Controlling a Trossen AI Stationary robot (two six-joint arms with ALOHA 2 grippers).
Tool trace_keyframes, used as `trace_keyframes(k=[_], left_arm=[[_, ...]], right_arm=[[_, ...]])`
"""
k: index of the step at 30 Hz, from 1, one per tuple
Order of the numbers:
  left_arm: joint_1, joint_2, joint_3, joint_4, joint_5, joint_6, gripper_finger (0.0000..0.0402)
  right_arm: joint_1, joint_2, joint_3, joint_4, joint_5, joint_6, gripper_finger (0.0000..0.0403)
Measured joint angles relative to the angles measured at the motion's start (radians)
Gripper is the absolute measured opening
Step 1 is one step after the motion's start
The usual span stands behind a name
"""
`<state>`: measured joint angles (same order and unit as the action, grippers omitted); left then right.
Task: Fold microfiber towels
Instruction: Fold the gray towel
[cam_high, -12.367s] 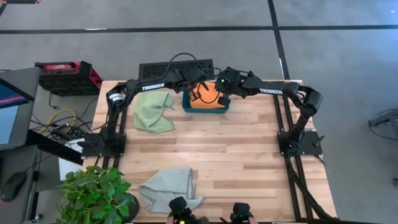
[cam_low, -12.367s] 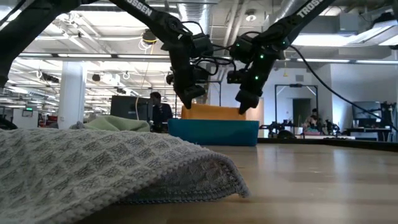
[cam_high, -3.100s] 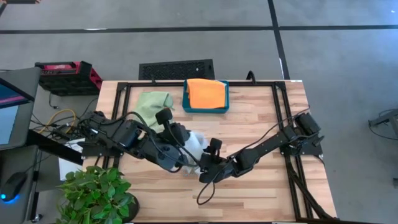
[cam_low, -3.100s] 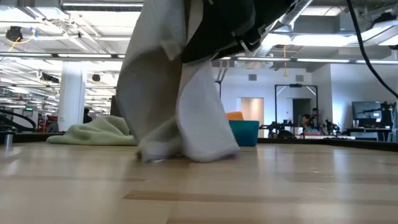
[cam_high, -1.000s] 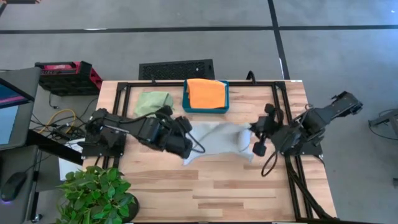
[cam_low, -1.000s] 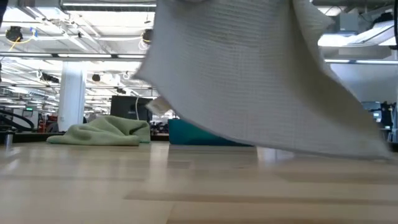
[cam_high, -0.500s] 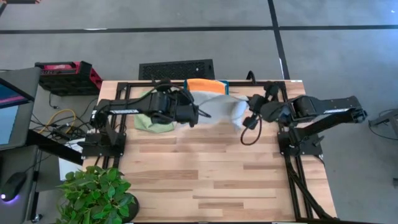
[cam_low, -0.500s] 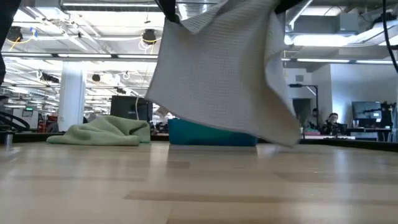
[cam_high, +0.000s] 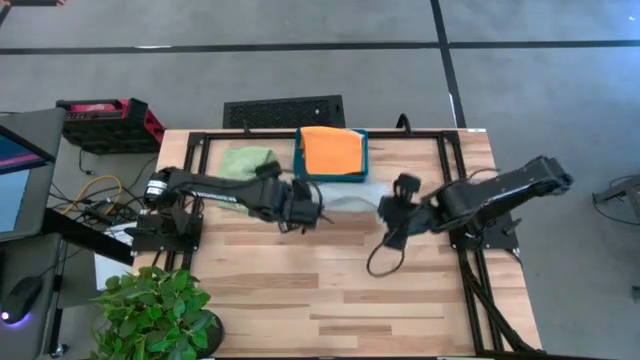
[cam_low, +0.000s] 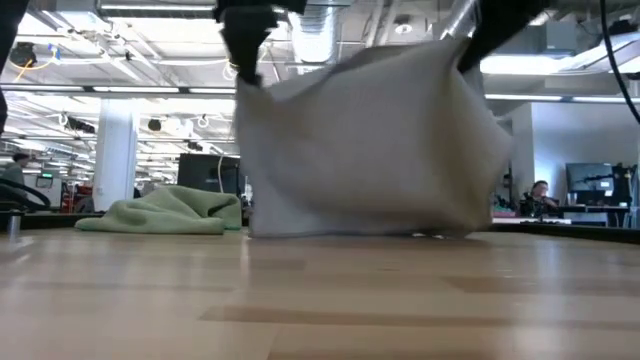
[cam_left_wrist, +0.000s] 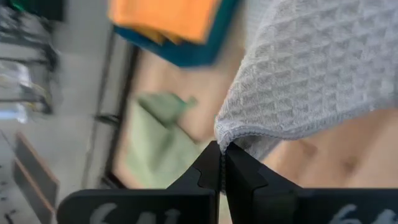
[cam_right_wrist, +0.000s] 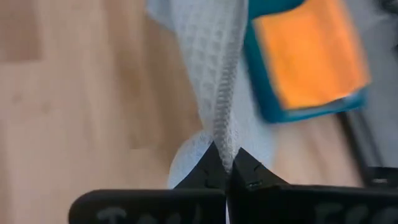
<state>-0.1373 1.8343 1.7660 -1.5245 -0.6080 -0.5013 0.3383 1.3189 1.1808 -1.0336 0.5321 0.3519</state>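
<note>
A pale grey microfiber towel hangs stretched between my two grippers, just in front of the teal tray. Its lower edge touches the table. My left gripper is shut on its left upper corner. My right gripper is shut on its right upper corner. A folded orange towel lies in the tray. A crumpled light green towel lies on the table left of the tray. My left gripper pinches the grey towel's hemmed corner between its two fingers, slanting down from the table's left. The cloth hangs below the fingers, its bottom on the table. My right gripper pinches the towel's opposite upper edge, bunched into a fold, slanting down from the right. The cloth hangs down from there to the table.
The black frame rails run along the table's left, far and right sides. A potted plant stands at the near left corner. Bare wood fills the near half of the table.
Both grippers have carried the grey towel toward the far edge, then sunk and come a little nearer. The towel swung and hung clear of the table. Now it hangs lower, and its bottom edge rests on the wood in front of the tray.
</note>
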Motion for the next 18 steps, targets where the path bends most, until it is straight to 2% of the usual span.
trace_keyframes(k=[4, 9, 18], left_arm=[[-0.065, 0.0, -0.117, 0.048, 0.085, -0.086, 0.0], [-0.159, -0.001, -0.237, 0.187, 0.173, -0.159, 0.0], [-0.275, -0.001, -0.395, 0.502, 0.298, -0.203, 0.0]], right_arm=[[0.062, 0.061, -0.064, 0.062, -0.098, 0.077, 0.0008], [0.144, 0.142, -0.131, 0.178, -0.208, 0.175, 0.0008], [0.258, 0.29, -0.135, 0.288, -0.301, 0.254, 0.0008]])
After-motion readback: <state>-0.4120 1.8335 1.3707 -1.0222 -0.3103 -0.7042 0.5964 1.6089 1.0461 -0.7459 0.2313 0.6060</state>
